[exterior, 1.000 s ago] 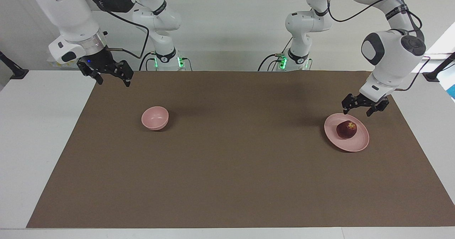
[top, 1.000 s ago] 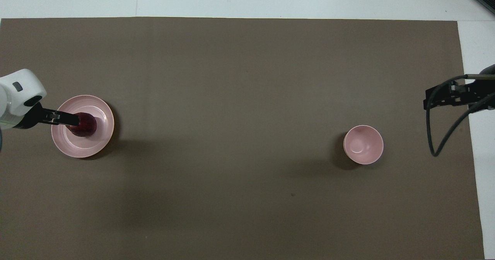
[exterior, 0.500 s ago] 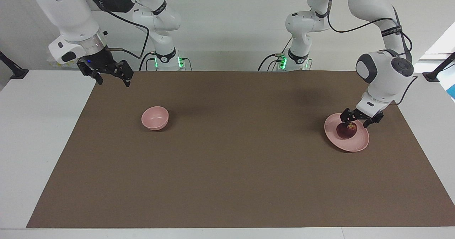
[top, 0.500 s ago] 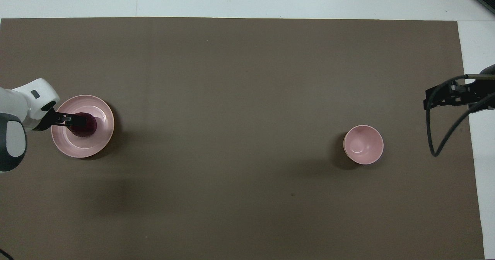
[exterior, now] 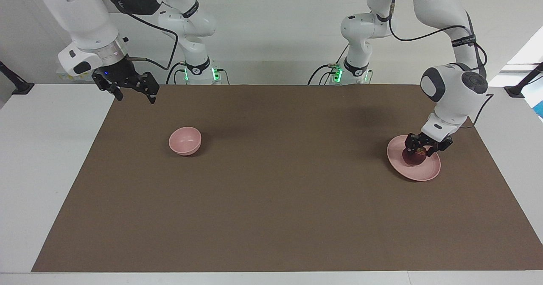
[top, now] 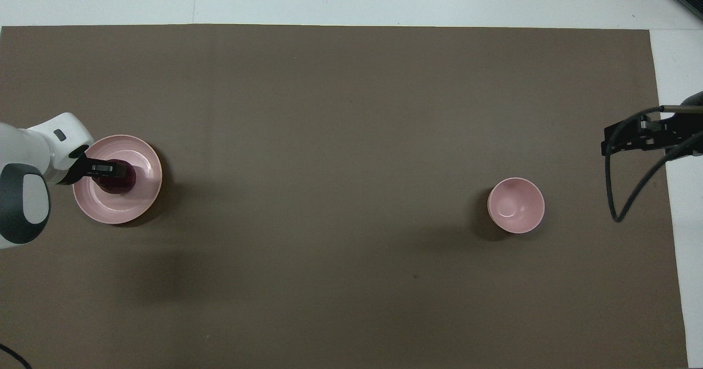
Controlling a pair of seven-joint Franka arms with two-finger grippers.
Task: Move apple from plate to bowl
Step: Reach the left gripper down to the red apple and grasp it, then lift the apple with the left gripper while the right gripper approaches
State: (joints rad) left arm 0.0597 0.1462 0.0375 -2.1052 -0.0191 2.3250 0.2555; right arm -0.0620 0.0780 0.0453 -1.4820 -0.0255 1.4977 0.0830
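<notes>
The dark-red apple [exterior: 413,159] [top: 122,181] sits in the middle of the flat pink plate [exterior: 425,173] [top: 118,211] at the left arm's end of the table. My left gripper [exterior: 419,151] [top: 111,169] is down on the plate, its fingers closed against the apple's two sides. The apple still rests on the plate. The small deep pink bowl [exterior: 185,140] [top: 516,205] stands empty toward the right arm's end. My right gripper [exterior: 133,95] [top: 605,141] waits open in the air over the mat's edge at that end, holding nothing.
A brown mat [exterior: 271,200] [top: 340,111] covers most of the white table [exterior: 46,157]. A black cable [top: 620,193] hangs from the right arm beside the bowl.
My left gripper came down from above onto the apple and closed around it. The right arm has not moved.
</notes>
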